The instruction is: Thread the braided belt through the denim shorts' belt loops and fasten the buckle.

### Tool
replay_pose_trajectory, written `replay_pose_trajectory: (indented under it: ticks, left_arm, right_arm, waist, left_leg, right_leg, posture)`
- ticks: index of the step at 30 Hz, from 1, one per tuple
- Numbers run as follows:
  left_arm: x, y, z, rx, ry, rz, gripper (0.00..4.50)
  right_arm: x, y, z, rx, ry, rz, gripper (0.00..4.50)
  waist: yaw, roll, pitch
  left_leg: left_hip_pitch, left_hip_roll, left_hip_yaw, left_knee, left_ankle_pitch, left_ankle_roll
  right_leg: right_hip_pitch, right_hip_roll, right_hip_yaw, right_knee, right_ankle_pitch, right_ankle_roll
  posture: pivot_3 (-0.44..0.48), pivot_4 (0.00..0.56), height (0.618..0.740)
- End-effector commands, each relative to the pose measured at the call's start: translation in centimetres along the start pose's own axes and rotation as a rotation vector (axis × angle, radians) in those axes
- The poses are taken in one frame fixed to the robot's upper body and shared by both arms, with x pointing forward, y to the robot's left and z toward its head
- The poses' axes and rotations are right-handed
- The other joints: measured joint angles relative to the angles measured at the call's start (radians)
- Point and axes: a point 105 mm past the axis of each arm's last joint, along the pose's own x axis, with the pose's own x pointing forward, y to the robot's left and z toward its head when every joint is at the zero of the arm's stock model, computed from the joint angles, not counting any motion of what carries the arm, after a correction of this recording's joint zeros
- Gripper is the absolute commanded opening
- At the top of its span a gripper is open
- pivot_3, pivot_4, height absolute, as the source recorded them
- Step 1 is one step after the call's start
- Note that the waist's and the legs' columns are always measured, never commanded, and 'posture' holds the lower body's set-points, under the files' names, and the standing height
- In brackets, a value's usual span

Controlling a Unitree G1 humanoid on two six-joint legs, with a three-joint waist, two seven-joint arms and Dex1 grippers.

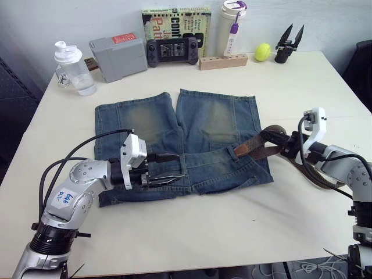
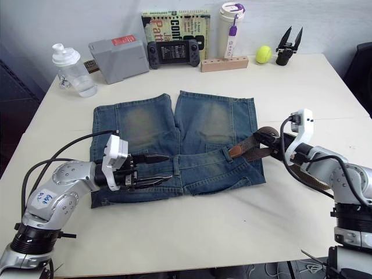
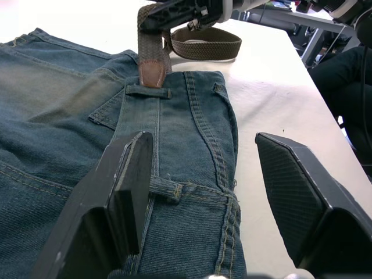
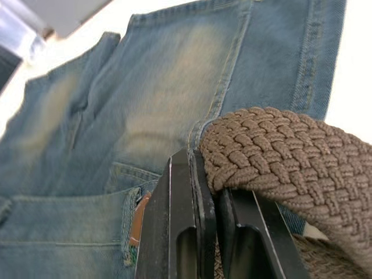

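The denim shorts (image 1: 174, 125) lie flat on the white table, waistband toward me. My left gripper (image 1: 173, 168) is open and low over the waistband, its fingers (image 3: 125, 186) on either side of a belt loop (image 3: 168, 189). My right gripper (image 1: 279, 142) is shut on the braided belt (image 4: 273, 145) at the shorts' right edge. The belt's brown leather tip (image 1: 239, 151) sits at another belt loop (image 3: 148, 91) on the waistband. The rest of the belt (image 1: 311, 174) curls on the table under my right arm. I cannot make out the buckle.
Along the table's far edge stand a clear bottle (image 1: 74, 68), a grey box (image 1: 119, 55), a game controller (image 1: 172, 51), a book (image 1: 174, 20), a white tumbler (image 1: 232, 26), a wooden block (image 1: 223, 61), a yellow ball (image 1: 263, 52) and a black spare gripper (image 1: 289, 43).
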Motion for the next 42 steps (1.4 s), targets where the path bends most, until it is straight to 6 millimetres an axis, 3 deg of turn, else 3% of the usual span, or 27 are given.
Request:
replay_pose_trajectory:
  ticks: [1, 10, 27, 42]
  left_arm:
    - [-0.3, -0.3, 0.8, 0.045, -0.019, 0.01, 3.13]
    - [-0.5, -0.2, 0.4, 0.039, -0.016, 0.015, 3.13]
    - [-0.6, 0.1, 1.1, 0.042, -0.015, 0.023, 3.13]
    - [-0.3, 0.0, 1.8, 0.049, -0.012, 0.028, 3.13]
  right_arm:
    - [-0.3, 1.0, 2.4, -0.126, -0.052, 0.003, 0.0]
    - [-0.3, 0.9, 1.8, -0.303, 0.018, -0.056, 0.0]
    - [-0.8, 1.3, 3.2, -0.361, -0.025, -0.105, 0.0]
    - [0.0, 2.2, 0.6, -0.414, 0.048, -0.116, 0.0]
  waist:
    - [0.0, 0.0, 0.0]
    - [0.0, 0.0, 0.0]
    - [-0.001, 0.0, 0.0]
    - [-0.001, 0.0, 0.0]
  left_leg:
    - [0.0, 0.0, 0.0, 0.0, 0.0, 0.0]
    - [-0.001, 0.0, 0.0, 0.001, 0.0, 0.0]
    - [-0.001, 0.0, -0.001, 0.001, 0.0, 0.0]
    - [-0.001, 0.0, -0.001, 0.001, 0.0, 0.0]
  right_leg:
    - [0.0, 0.0, 0.0, 0.0, 0.0, 0.0]
    - [0.0, 0.0, -0.001, 0.0, 0.0, 0.0]
    - [0.0, 0.0, -0.001, 0.0, 0.0, 0.0]
    - [0.0, 0.0, -0.001, 0.0, 0.0, 0.0]
  posture:
    - [0.0, 0.15, 0.726]
    - [0.0, 0.15, 0.726]
    - [0.0, 0.15, 0.726]
    - [0.0, 0.15, 0.726]
